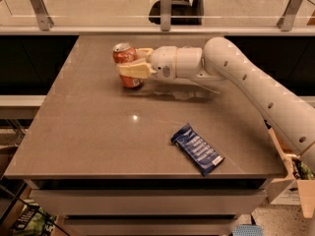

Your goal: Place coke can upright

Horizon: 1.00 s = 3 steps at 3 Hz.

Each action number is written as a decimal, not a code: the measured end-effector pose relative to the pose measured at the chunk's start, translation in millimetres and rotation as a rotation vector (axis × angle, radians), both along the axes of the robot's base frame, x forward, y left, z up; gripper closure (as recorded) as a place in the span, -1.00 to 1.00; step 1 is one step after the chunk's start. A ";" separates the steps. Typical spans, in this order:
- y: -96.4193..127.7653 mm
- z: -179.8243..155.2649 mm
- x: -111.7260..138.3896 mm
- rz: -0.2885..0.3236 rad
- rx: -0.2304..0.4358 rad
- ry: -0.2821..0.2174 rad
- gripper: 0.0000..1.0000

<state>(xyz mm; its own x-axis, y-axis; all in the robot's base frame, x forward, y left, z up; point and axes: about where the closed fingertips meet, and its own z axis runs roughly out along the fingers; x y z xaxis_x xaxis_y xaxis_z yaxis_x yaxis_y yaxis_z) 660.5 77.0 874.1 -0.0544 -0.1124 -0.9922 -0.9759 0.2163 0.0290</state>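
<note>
- On the far-left part of the table point(88, 132), camera view: coke can point(124, 58), orange-red with white markings, silver pull-tab top facing up. It stands upright or very nearly so, leaning slightly; its base is at the table surface.
- Gripper point(129, 61), cream-coloured, reaching in from the right at can height. Its fingers point(134, 69) are opening around the coke can — one crosses the near side of the body, the other sits behind it.
- Arm point(246, 77), white and jointed, running from the right edge of the picture across the table's far-right corner to the white wrist housing just beside the can.
- Snack bar point(198, 149), dark blue wrapper, lying flat on the near-right part of the table, set at a slant and well apart from the can and gripper.
- Table: grey-brown top, one small bright glint of light near its middle; drawers show beneath the front edge.
- Glass railing point(167, 6) with metal posts runs behind the table's far edge — a dark office chair point(179, 9) shows through it.
- Cardboard box point(295, 191) on the floor at the right.
</note>
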 end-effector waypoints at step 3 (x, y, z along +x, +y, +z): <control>1.7 0.4 -0.5 0.003 0.000 0.000 -0.77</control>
